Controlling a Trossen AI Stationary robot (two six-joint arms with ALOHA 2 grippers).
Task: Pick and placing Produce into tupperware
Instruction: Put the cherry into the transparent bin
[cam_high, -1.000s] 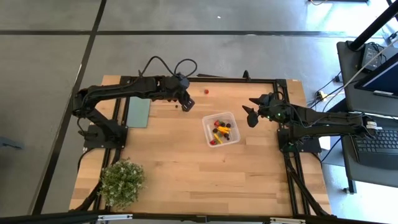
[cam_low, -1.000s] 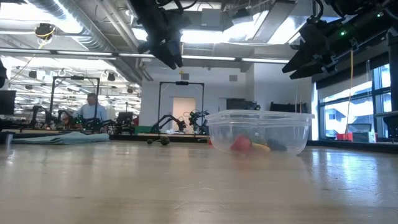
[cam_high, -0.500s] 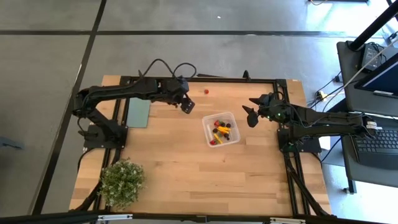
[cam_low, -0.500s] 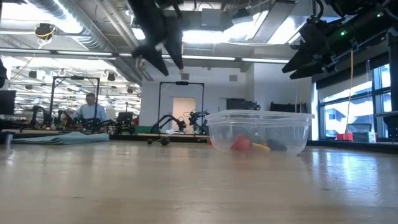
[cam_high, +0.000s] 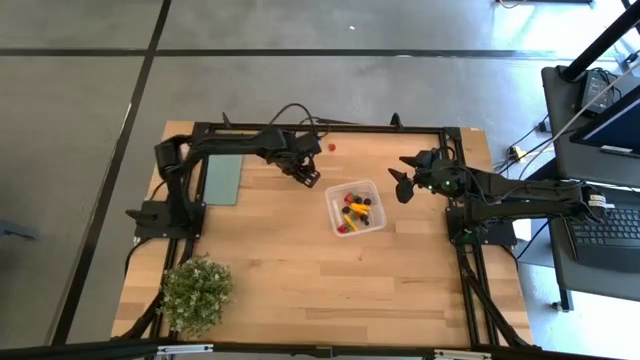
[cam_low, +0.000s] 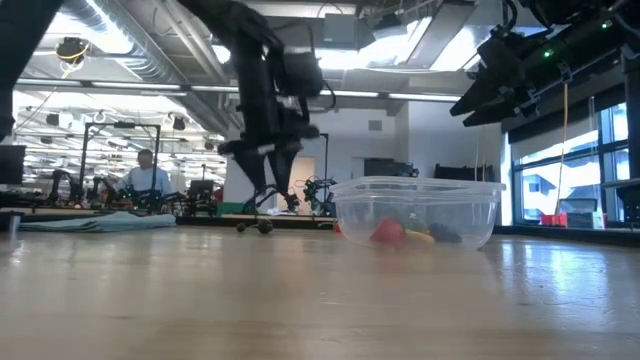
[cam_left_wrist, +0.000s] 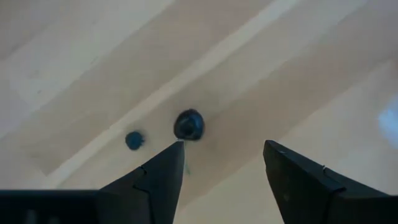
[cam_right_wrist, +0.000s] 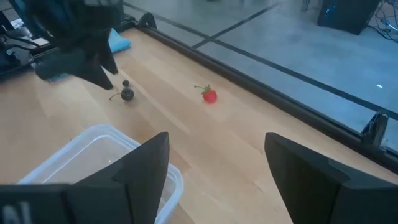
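Note:
A dark maroon round piece of produce (cam_left_wrist: 189, 124) lies on the wooden table with a smaller dark bit (cam_left_wrist: 134, 140) beside it. My left gripper (cam_left_wrist: 224, 155) hangs open just above them, pointing steeply down, and touches neither; the low view shows its fingertips (cam_low: 268, 190) close over the table. A red piece (cam_high: 331, 146) lies near the far edge. The clear tupperware (cam_high: 355, 208) stands mid-table with several coloured pieces inside. My right gripper (cam_high: 405, 185) waits open in the air to the right of the tupperware.
A flat teal rectangle (cam_high: 222, 180) lies at the far left and a potted plant (cam_high: 195, 292) stands at the near left corner. A black frame rail (cam_right_wrist: 280, 68) runs along the far edge. Bare wood lies in front of the tupperware.
My left gripper has come down from well above the table to just over it, toward the dark pieces and the tupperware, tipping steeper. Its fingers have opened. Nothing on the table has moved.

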